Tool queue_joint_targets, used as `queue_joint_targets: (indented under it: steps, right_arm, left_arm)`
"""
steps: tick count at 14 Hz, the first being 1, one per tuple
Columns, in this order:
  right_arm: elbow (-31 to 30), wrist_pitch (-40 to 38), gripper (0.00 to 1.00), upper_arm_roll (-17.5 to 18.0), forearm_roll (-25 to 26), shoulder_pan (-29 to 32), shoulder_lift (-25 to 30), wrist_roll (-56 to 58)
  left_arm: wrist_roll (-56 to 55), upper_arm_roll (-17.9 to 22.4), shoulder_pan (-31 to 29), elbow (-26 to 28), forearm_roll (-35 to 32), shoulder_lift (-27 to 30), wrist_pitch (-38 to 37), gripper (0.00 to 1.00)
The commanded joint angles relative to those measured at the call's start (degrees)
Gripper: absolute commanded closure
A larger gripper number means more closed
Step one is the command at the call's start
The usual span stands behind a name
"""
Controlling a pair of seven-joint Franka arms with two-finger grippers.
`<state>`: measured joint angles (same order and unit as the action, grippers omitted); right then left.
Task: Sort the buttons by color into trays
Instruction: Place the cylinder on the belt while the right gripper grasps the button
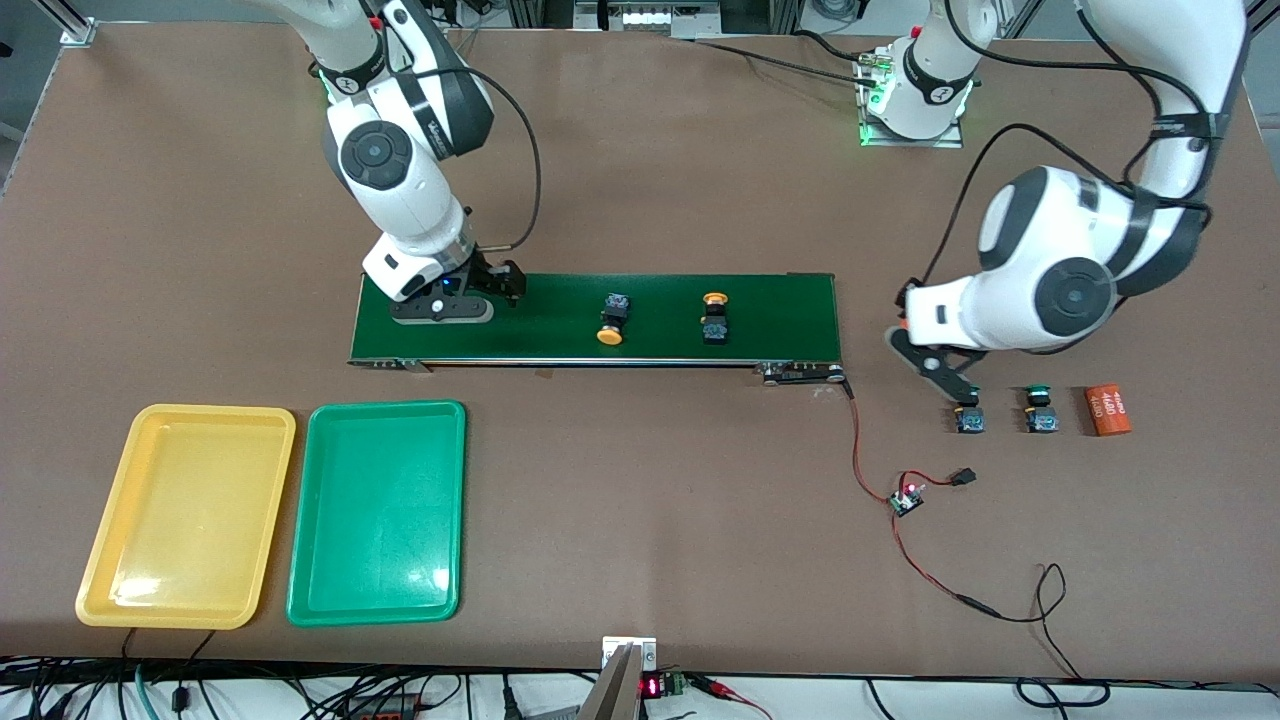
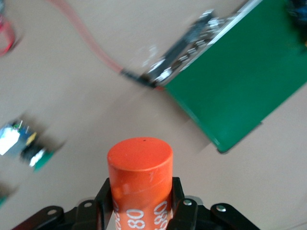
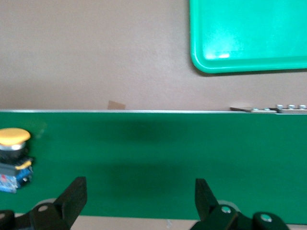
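Note:
Two yellow-capped buttons [image 1: 612, 322] [image 1: 714, 318] lie on the dark-green belt [image 1: 780, 320]. One of them [image 3: 13, 160] shows in the right wrist view. My right gripper [image 1: 497, 285] [image 3: 139, 196] hangs open over the belt's end toward the right arm, nothing between its fingers. Two more buttons sit on the table off the belt's other end: one with a green cap [image 1: 1038, 408], one [image 1: 968, 420] whose cap is hidden under my left gripper [image 1: 958, 392] [image 2: 139, 203]. That gripper is shut on an orange cylinder [image 2: 139, 172]. The yellow tray [image 1: 185, 515] and green tray [image 1: 378, 510] [image 3: 249, 33] lie nearer the camera.
Another orange cylinder [image 1: 1108, 410] with white numbers lies on the table beside the green-capped button. A red wire runs from the belt's end to a small circuit board [image 1: 908, 497]. The belt's metal side bracket [image 2: 187, 52] shows in the left wrist view.

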<state>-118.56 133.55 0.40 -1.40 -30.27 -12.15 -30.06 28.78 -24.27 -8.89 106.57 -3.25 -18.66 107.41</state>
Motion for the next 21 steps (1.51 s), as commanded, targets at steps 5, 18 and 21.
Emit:
queue_joint_targets:
  steps: [5, 18, 21]
  right_arm:
    - [8.2, -0.2, 0.00, -0.3, 0.4, -3.0, -7.3, -5.8]
    - [5.3, -0.2, 0.00, 3.0, 0.1, -3.4, -6.4, -13.5]
    - [5.4, 0.9, 0.00, 3.0, -0.1, -4.7, -8.2, -16.4]
  left_arm:
    - [20.5, -5.3, 2.6, 4.9, -0.2, -1.6, 12.2, 0.88]
    - [20.2, -5.7, 6.6, 9.4, -3.2, -1.7, 18.7, 0.00]
    - [16.8, -5.6, 4.7, 4.8, -2.3, 1.2, 8.7, 0.00]
